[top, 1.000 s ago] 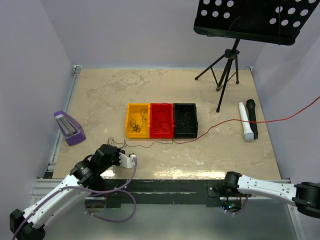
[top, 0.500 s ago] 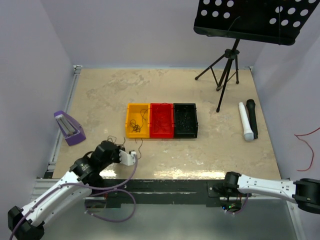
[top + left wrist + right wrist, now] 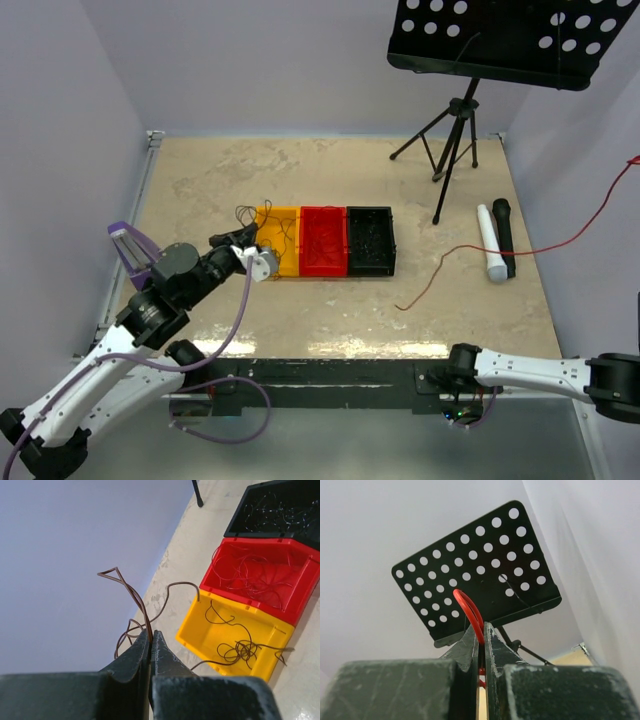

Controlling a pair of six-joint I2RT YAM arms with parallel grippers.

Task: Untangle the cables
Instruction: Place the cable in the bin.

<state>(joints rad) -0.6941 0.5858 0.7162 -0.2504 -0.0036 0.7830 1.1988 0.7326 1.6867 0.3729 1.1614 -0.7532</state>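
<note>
My left gripper [image 3: 262, 260] hangs above the table at the yellow tray's [image 3: 277, 240] left edge. Seen from the left wrist, this gripper [image 3: 151, 632] is shut on a curly dark brown cable [image 3: 131, 592]. Loose strands lie in the yellow tray [image 3: 200, 630], the red tray [image 3: 220, 587] and the black tray [image 3: 235, 527]. A red cable [image 3: 462, 248] runs from the table in front of the black tray [image 3: 370, 240] up to the right edge. My right gripper [image 3: 481, 628], outside the top view, is shut on a loop of this red cable [image 3: 467, 607].
A black perforated music stand [image 3: 500, 40] on a tripod [image 3: 450, 140] stands at the back right. A white cylinder [image 3: 490, 243] and a black one [image 3: 503, 235] lie at the right. A purple object [image 3: 135, 255] sits at the left.
My left arm rose and swung from the front of the table to the yellow tray with the brown cable. The red cable pulled away from it to the right.
</note>
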